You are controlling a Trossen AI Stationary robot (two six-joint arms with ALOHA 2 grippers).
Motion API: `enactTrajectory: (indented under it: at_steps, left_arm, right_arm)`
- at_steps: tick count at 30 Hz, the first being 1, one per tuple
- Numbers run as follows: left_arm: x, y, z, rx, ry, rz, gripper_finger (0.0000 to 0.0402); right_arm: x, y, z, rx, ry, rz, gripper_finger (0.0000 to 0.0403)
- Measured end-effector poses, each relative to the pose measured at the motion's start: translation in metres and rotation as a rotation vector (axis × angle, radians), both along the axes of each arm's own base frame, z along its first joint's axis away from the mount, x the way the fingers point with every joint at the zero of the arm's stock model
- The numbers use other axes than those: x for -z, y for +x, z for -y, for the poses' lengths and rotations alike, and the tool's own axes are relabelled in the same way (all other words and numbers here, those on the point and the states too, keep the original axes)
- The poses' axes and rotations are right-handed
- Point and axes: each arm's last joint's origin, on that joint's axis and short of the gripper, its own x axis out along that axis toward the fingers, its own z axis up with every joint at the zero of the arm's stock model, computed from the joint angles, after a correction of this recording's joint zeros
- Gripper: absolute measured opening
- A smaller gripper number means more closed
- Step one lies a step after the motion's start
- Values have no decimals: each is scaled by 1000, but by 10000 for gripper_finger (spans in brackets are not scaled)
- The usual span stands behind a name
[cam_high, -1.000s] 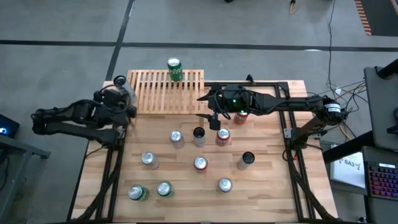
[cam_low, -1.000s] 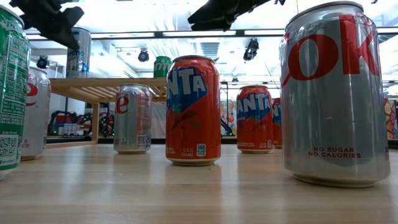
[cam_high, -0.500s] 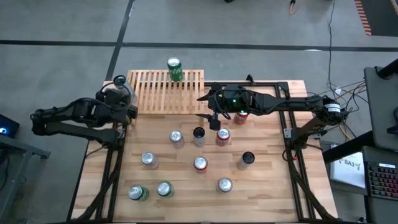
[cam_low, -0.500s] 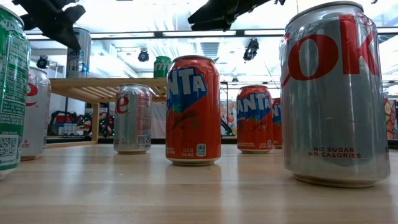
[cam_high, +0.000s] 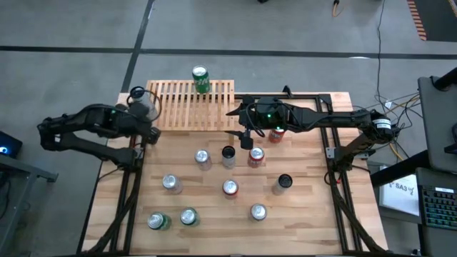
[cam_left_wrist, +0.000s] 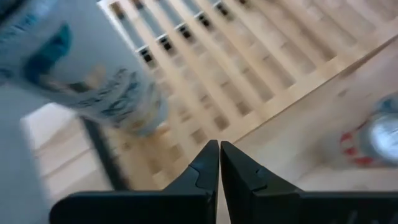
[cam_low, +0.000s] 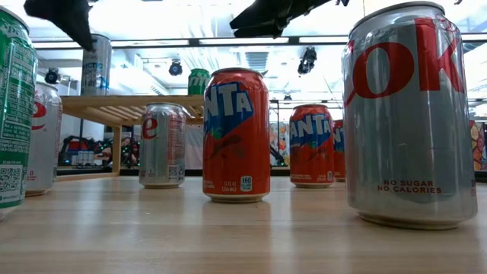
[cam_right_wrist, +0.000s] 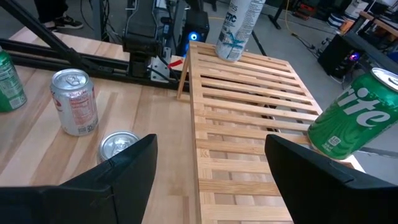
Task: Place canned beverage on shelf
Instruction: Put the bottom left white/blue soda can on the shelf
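Observation:
The shelf (cam_high: pixel 189 106) is a light slatted rack at the table's far side. A green can (cam_high: pixel 200 78) stands upright on its far edge, and a tall silver-blue can (cam_high: pixel 142 103) stands upright on its base at its left end. My left gripper (cam_high: pixel 148 128) hangs shut above the shelf's near left corner, beside the tall can (cam_left_wrist: pixel 93 74), holding nothing. My right gripper (cam_high: pixel 234 122) hovers open by the shelf's right end, nothing between its fingers; it (cam_right_wrist: pixel 211 177) faces along the shelf (cam_right_wrist: pixel 249 124).
Several cans stand on the table in front of the shelf, among them a silver one (cam_high: pixel 203 157), a black one (cam_high: pixel 228 153) and a red one (cam_high: pixel 256 156). Another red can (cam_high: pixel 275 133) stands under my right arm. Floor lies beyond the shelf's far edge.
My left gripper, shut throughout, has shifted level beside the tall can and turned at the wrist. The tall can stays upright on the shelf's left end. My right arm has kept still.

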Motion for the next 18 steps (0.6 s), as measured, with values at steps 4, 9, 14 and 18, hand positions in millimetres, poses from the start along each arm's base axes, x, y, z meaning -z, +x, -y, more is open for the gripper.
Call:
enactTrajectory:
  at_steps: [4, 9, 14, 18]
  left_arm:
    - [-9, 9, -1, 92, 35, -57, 0]
    - [-13, 5, -6, 65, 68, -57, 0]
    - [-9, -4, -12, -55, 120, -25, 0]
    - [-9, -7, -12, -64, 126, -20, 0]
  right_arm:
    - [1, 0, 0, -1, 1, -8, 283]
    - [3, -1, 0, -1, 4, -30, 283]
    - [3, -1, 0, -1, 5, -36, 283]
    - [3, -1, 0, -1, 5, -38, 283]
